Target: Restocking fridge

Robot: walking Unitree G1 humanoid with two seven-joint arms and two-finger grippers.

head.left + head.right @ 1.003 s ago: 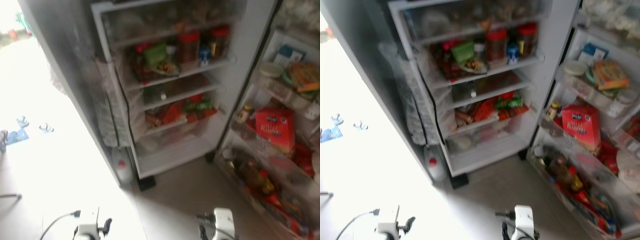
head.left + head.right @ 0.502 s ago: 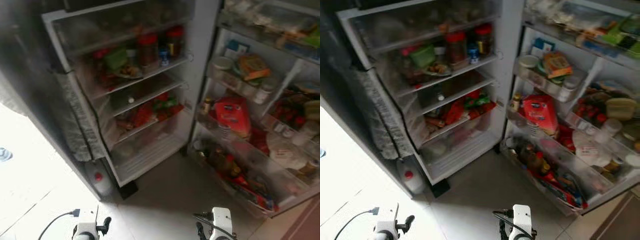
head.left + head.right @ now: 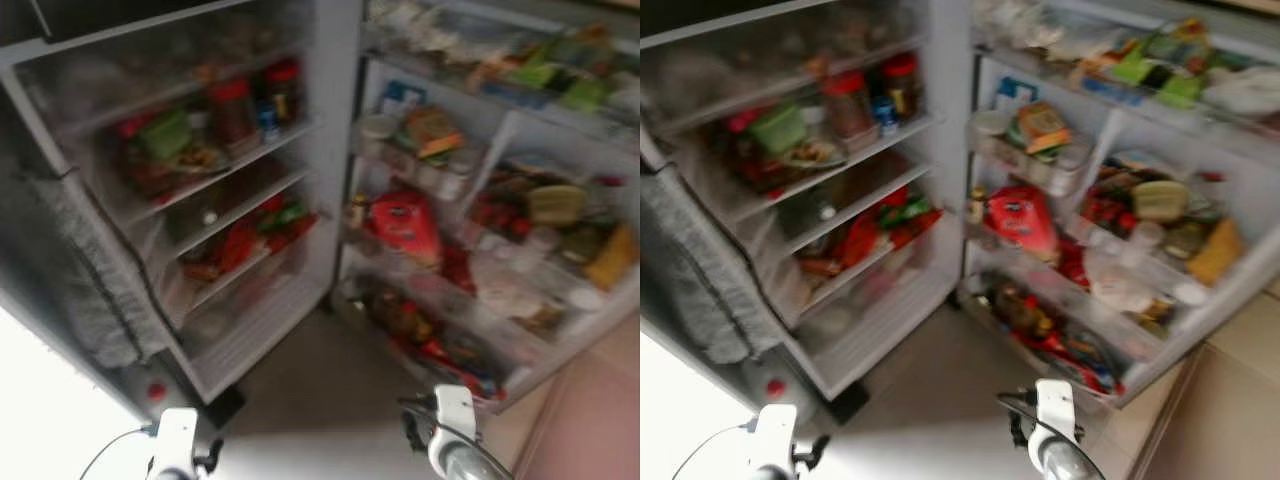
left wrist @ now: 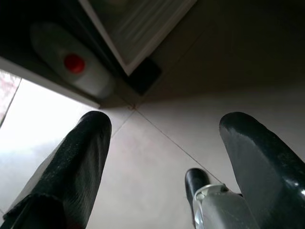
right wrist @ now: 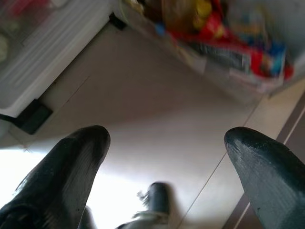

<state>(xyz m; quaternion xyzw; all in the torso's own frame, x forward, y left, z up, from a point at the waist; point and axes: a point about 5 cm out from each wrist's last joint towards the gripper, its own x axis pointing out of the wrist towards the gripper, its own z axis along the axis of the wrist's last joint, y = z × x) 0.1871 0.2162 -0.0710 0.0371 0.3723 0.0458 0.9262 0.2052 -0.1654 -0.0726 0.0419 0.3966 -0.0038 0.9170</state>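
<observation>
White plastic and clear shelves make up the open fridge (image 3: 330,150) that takes the upper part of our head views, blurred throughout. Its main compartment sits at the upper left of the frame, and on the top shelves there we see two red-lidded dark jars (image 3: 232,108), a green plastic tub and, lower down, a heap of red and green wrappers (image 3: 255,225). The open fridge door (image 3: 1120,200) spreads across the right of the frame, its racks crowded: a red pouch with a dark label (image 3: 1018,218) near the middle, a yellow-orange box (image 3: 1038,125) above it, green packs along the top rack and dark bottles with red packets in the bottom rack (image 3: 1050,330).

At the bottom edge of the frame hang our two arms. The left hand (image 4: 167,157) is released, its two black fingers (image 4: 71,167) spread wide over the pale floor tiles (image 4: 152,143). Beyond its fingertips, in the left wrist view, lies a white plastic bottle with a red cap (image 4: 76,67), standing on the floor at the foot of the fridge, well apart from the hand. The right hand (image 5: 167,162) is likewise released, its fingers (image 5: 66,167) parted above the beige floor, with the door's bottom rack of red packets (image 5: 228,43) ahead of it and not touched. Both hands are low and well short of the fridge shelves, and neither is grasping anything.
</observation>
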